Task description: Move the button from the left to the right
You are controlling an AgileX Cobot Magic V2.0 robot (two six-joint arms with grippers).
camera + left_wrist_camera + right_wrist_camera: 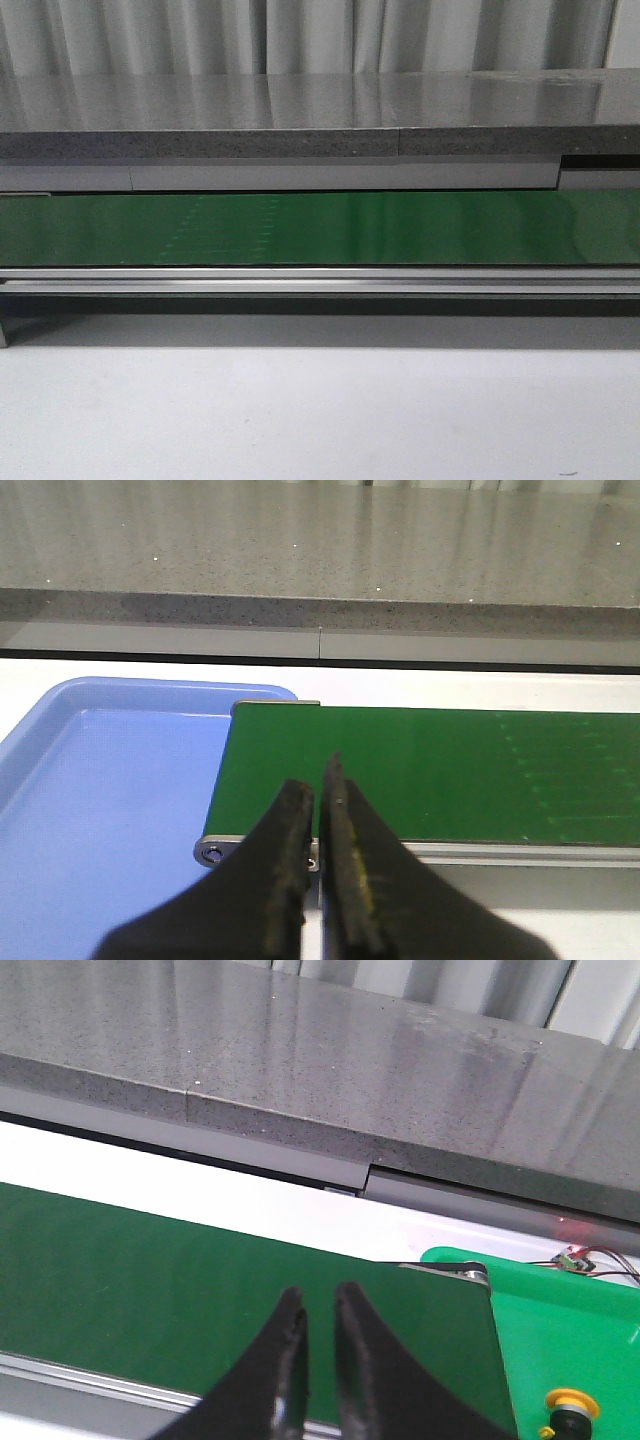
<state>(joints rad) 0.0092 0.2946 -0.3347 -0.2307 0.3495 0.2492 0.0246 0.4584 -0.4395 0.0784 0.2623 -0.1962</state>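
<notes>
A grey speckled counter runs behind a green conveyor belt, with pale curtains beyond. The blue tray sits at the belt's left end and is empty; the green tray sits at the right end. The button already stands in the green tray, yellow cap up, so the move looks finished. The left gripper hovers with jaws nearly touching, holding nothing; the right gripper hangs above the belt, jaws slightly apart and empty.
</notes>
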